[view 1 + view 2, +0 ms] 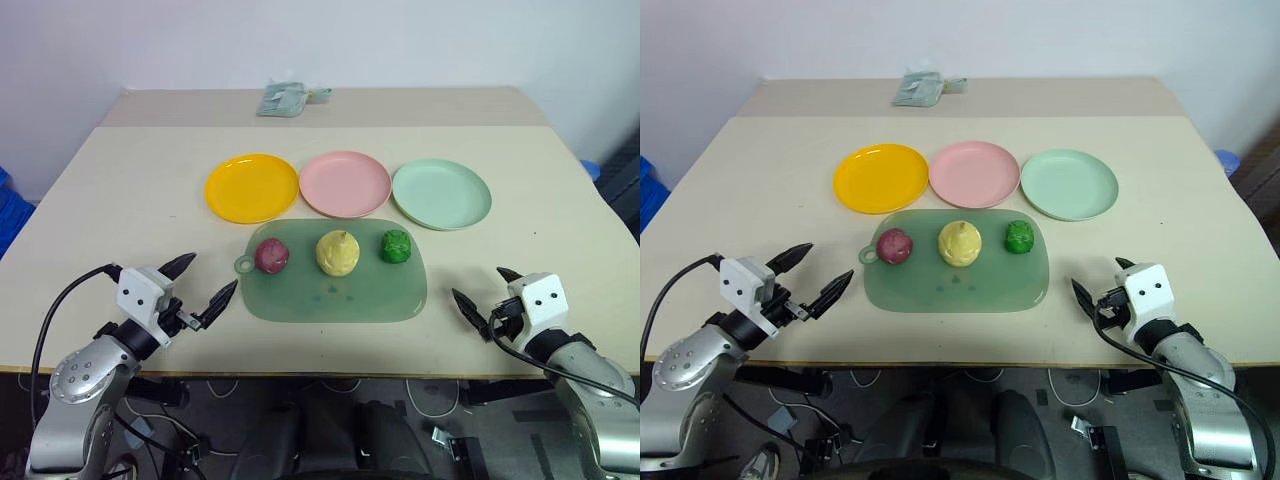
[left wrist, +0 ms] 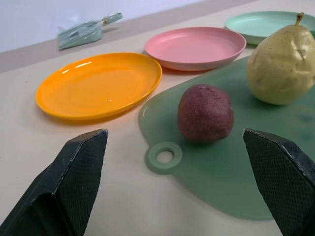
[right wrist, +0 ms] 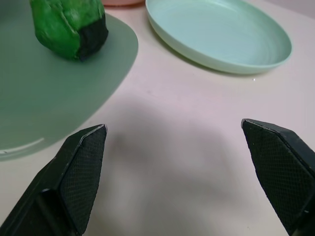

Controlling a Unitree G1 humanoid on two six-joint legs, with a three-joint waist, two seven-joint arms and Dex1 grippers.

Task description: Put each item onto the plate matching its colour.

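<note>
- Both hands hover low at the table's (image 1: 130,190) near edge, left hand (image 1: 205,285) and right hand (image 1: 483,290) spread wide, empty.
- Purple item (image 1: 271,255), yellow pear (image 1: 337,253) and green item (image 1: 396,246) all sit on the tray (image 1: 330,300).
- Yellow plate (image 1: 251,187), pink plate (image 1: 345,183), mint plate (image 1: 441,193) bare, so nothing's sorted yet.
- Next, I'd guess: left reaches for the purple one.

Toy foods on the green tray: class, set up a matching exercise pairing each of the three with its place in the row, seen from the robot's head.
Column 1:
1. dark red-purple round toy
2. pale yellow pear
3. dark green lumpy toy

Column 2:
A. middle
B. right end, nearest the mint plate
C. left end, by the tray's handle hole

Pairs: 1-C, 2-A, 3-B
</note>
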